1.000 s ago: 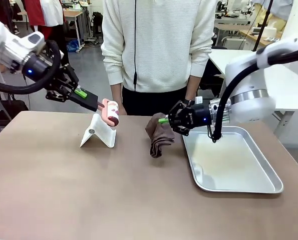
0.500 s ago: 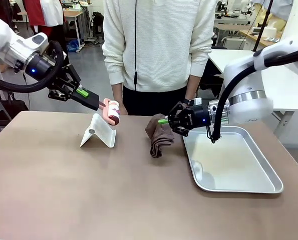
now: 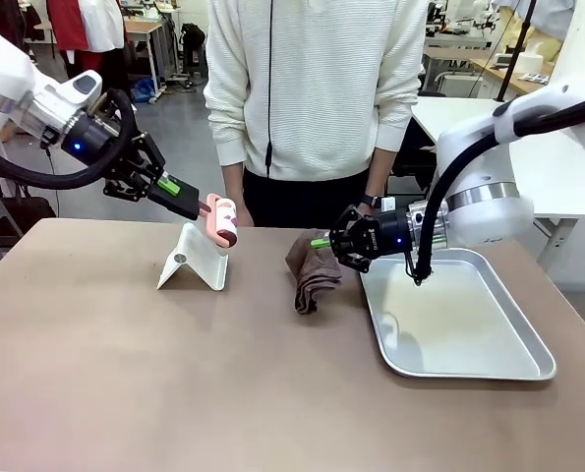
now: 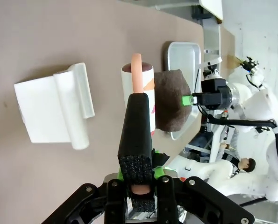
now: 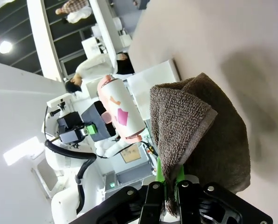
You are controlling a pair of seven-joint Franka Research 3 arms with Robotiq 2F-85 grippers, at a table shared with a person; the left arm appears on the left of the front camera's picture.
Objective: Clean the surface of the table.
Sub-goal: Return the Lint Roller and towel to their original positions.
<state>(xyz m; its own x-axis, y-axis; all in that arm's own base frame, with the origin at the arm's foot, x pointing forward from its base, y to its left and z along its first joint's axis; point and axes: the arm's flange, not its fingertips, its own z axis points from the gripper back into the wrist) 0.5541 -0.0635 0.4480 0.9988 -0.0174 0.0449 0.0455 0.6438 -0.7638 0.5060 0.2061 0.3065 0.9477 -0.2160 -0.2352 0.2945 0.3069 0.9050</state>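
My left gripper [image 3: 179,195] is shut on the black foam handle [image 4: 136,126] of a pink and white lint roller [image 3: 221,220]. It holds the roller just above a white stand [image 3: 196,259] on the brown table [image 3: 174,374]. From the left wrist, the roller [image 4: 141,88] points away from the gripper [image 4: 139,179], with the stand [image 4: 59,109] beside it. My right gripper [image 3: 323,239] is shut on the top of a brown cloth [image 3: 312,267], which hangs just above the tabletop. Seen from the right wrist, the cloth [image 5: 199,140] is pinched between the pads of that gripper [image 5: 171,186].
A shallow silver tray [image 3: 459,324] lies on the table's right part, next to the cloth. A person in a white sweater [image 3: 312,88] stands at the far edge, hands down. The near half of the table is bare.
The left arm's wrist has shifted slightly to the right, and the roller is still over the stand. The right gripper and cloth have barely moved.
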